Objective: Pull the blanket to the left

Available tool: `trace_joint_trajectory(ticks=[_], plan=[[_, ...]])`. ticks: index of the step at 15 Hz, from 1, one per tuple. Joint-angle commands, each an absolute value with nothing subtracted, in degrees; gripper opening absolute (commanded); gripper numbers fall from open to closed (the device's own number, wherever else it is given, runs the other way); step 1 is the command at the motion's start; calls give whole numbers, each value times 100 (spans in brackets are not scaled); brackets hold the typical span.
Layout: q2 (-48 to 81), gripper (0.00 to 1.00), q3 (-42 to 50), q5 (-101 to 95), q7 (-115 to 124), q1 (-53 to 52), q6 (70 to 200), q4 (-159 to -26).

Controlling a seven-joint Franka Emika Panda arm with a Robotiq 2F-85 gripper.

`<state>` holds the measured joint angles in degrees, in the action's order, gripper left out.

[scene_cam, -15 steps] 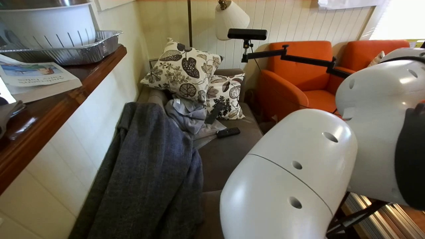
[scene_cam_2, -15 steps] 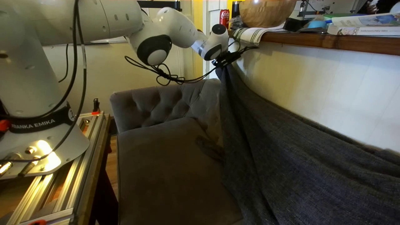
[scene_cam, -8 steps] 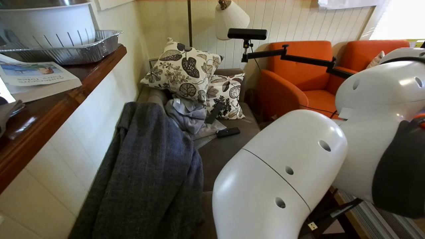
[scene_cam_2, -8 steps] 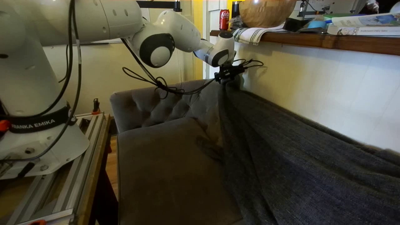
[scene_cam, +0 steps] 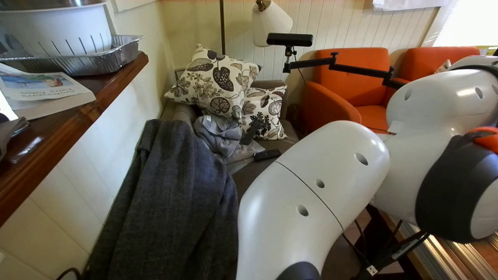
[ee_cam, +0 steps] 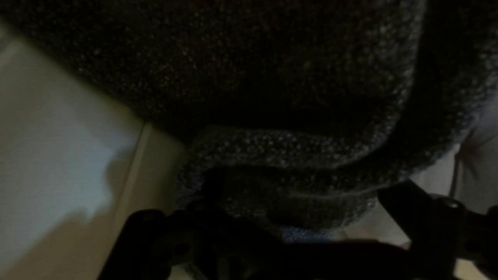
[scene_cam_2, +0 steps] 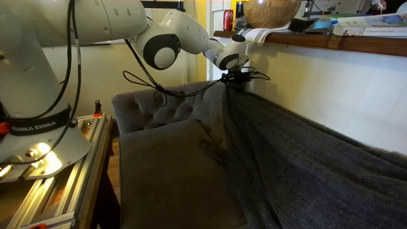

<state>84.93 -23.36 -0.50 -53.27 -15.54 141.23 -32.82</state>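
The dark grey blanket lies in long folds along the sofa's back in both exterior views, its far end raised at the sofa's far corner. My gripper is over that end, close to the wall, pointing down. Blanket folds fill most of the wrist view and lie between my widely parted fingers, the right finger apart from the left one. Light gaps show beside the cloth near the right finger, so the jaws stand open around loose folds. The fingertips are dark and partly covered by fabric. In an exterior view the blanket also shows, with the gripper out of frame.
A wooden ledge runs above the sofa, bearing a wooden bowl and a red can. Loose cables hang from the arm. Floral cushions and a remote lie on the sofa.
In an exterior view my gripper has come down and slightly right, towards the wall. The blanket's raised end has sunk with it and spread wider.
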Motion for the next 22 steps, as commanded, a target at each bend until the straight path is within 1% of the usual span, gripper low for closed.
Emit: trace_joint_trajectory(ticks=[1,4,5,8,9,11,13,14,18,22], plan=[[8337,100,-2771,373,-5159,-1268,14809,-3744],[8341,100,-3056,573,-5099,-1140,15689,-4088],[8323,100,-3341,659,-5407,-1035,15922,-4291],[8191,100,-3785,729,-5446,-816,16867,-5085],[8153,100,-4150,678,-5777,-640,17043,-5419],[8209,100,-4984,533,-6556,-236,16919,-5930],[8165,100,-5346,505,-6882,85,16646,-6459],[8060,100,-5284,544,-6760,163,16667,-6723],[7319,100,-4497,786,-5470,241,16725,-7798],[6754,100,-4150,1041,-4363,353,16931,-8874]])
